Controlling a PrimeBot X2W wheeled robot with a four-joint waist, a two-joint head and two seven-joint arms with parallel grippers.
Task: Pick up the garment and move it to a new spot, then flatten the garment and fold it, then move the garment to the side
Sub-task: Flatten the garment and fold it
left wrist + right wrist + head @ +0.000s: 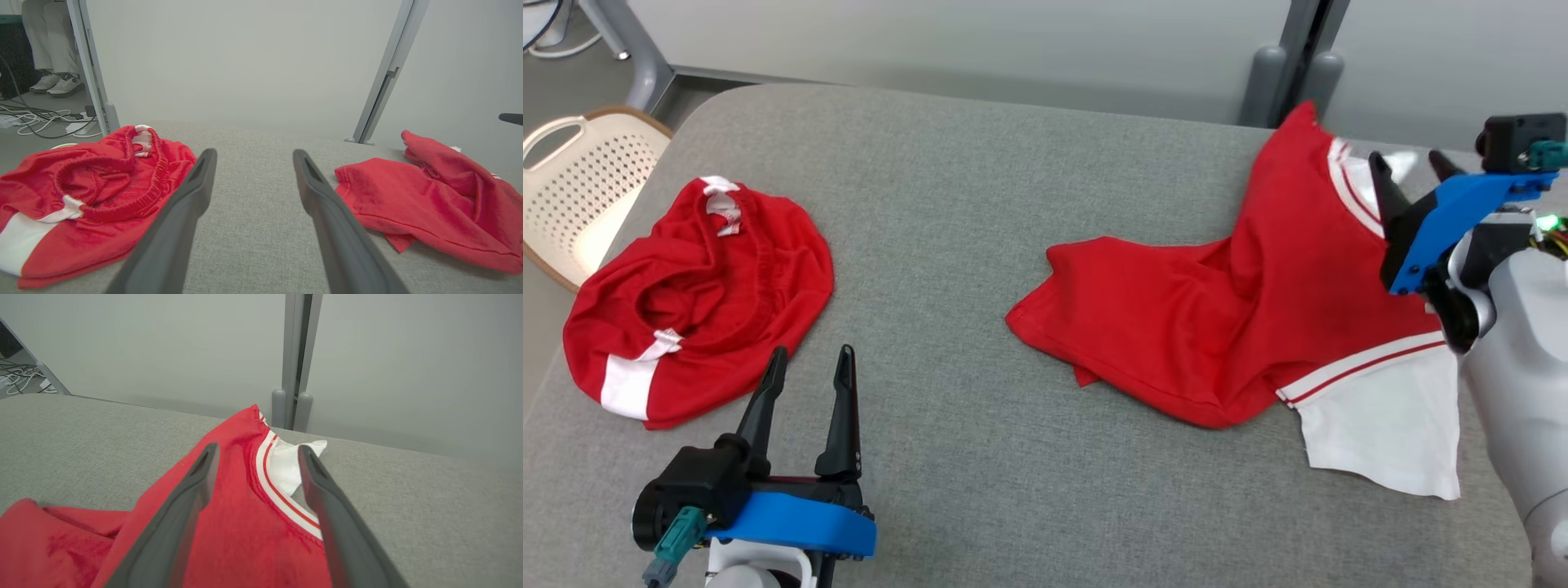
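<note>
Grey padded table [980,204] bore a red shirt [1217,318] with white sleeves, crumpled at the right, its collar [1347,188] toward the far edge. Red shorts [698,302] lay bunched at the left. The right gripper [1406,159] stood spread wide over the collar. The left gripper [813,353] rested open just beside the shorts.

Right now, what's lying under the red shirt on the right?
The red shirt rests on the grey cushioned surface, which shows beside it. Whatever may lie beneath its bunched folds is covered and cannot be seen.
</note>
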